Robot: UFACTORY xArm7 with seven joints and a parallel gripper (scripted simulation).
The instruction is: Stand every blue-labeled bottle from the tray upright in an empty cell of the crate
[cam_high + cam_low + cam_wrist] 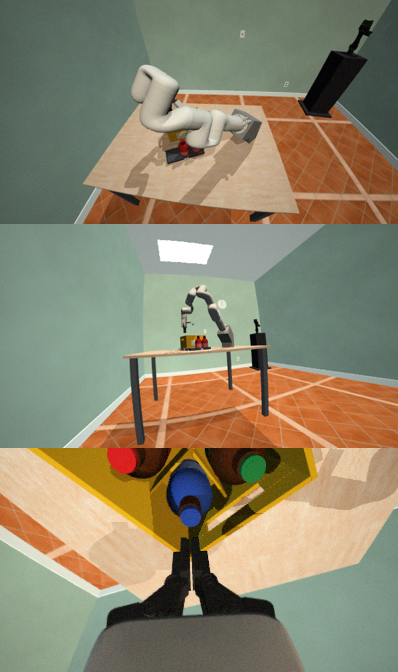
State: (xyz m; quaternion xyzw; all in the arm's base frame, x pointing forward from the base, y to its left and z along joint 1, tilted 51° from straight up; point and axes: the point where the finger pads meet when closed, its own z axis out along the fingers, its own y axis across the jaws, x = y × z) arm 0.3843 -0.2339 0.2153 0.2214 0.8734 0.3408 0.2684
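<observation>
A blue-labeled bottle with a blue cap stands upright in the nearest cell of the yellow crate. Behind it, a red-capped bottle and a green-capped bottle fill neighboring cells. Two red bottles stand upright on the dark tray.
</observation>
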